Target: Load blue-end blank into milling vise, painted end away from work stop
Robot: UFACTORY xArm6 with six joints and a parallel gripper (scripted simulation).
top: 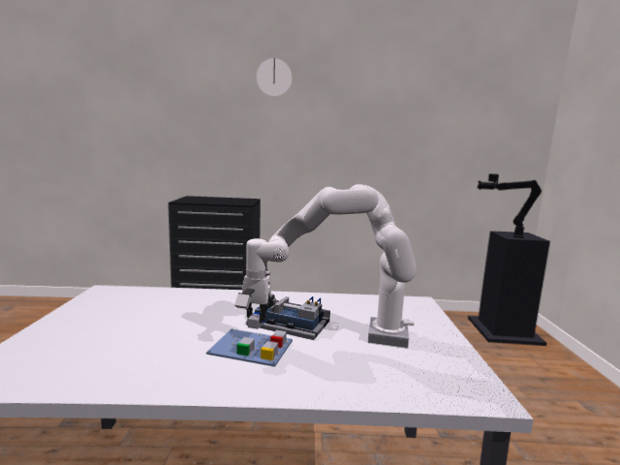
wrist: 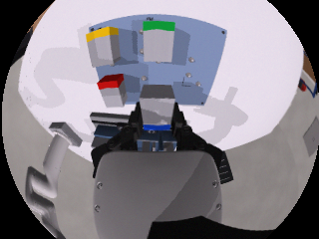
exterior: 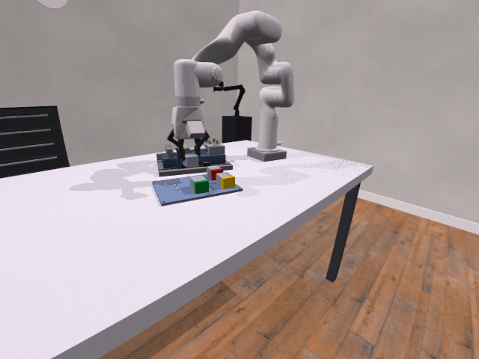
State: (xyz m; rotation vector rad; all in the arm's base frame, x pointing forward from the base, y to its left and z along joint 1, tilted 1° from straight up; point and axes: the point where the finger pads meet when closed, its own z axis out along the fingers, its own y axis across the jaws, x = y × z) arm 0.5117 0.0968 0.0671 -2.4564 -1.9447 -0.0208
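Observation:
The gripper [top: 257, 315] [exterior: 189, 153] [wrist: 158, 116] is shut on the blue-ended blank [top: 254, 321] [exterior: 191, 160] [wrist: 158, 107]. The blank is off the infeed plate [top: 219, 349] [exterior: 170, 196] [wrist: 211, 55], in the air near the vise's edge on the plate side. It looks about level; its blue end points toward the vise and its grey end toward the plate. The vise [top: 295, 319] [exterior: 214, 158] has a block without hoses [top: 282, 304] [exterior: 168, 151] and a hosed jaw [top: 310, 310] [exterior: 215, 148]. The work stop and low bars cannot be made out clearly.
Green-ended [top: 243, 349] [exterior: 200, 186] [wrist: 159, 44], yellow-ended [top: 267, 353] [exterior: 227, 182] [wrist: 104, 49] and red-ended [top: 276, 340] [exterior: 215, 172] [wrist: 113, 91] blanks lie on the infeed plate. Hoses stand up from the vise's far jaw. The arm's base [top: 388, 332] [exterior: 266, 153] stands beyond the vise.

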